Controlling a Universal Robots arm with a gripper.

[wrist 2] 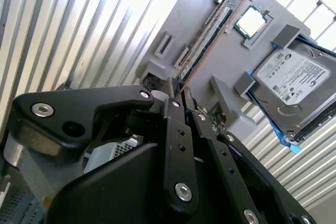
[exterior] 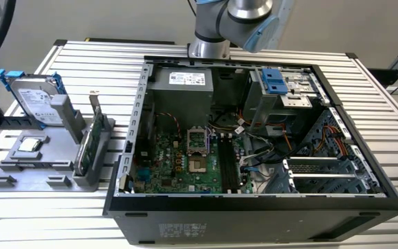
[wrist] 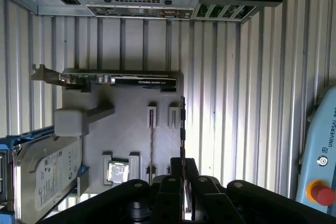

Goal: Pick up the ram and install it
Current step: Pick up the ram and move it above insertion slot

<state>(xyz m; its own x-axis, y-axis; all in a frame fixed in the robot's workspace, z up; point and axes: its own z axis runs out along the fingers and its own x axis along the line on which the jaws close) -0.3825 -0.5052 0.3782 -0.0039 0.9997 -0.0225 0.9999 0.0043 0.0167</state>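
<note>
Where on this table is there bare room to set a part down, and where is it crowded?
Bare table slats lie in front of the grey holder, at the exterior view's lower left, and along the computer case on the exterior view's right. The holder is crowded: hard drive, green card.

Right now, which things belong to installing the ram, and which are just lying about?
Job: ram, at the hand; open computer case.
Lying about: hard drive, processor chip, green card, grey holder.
</note>
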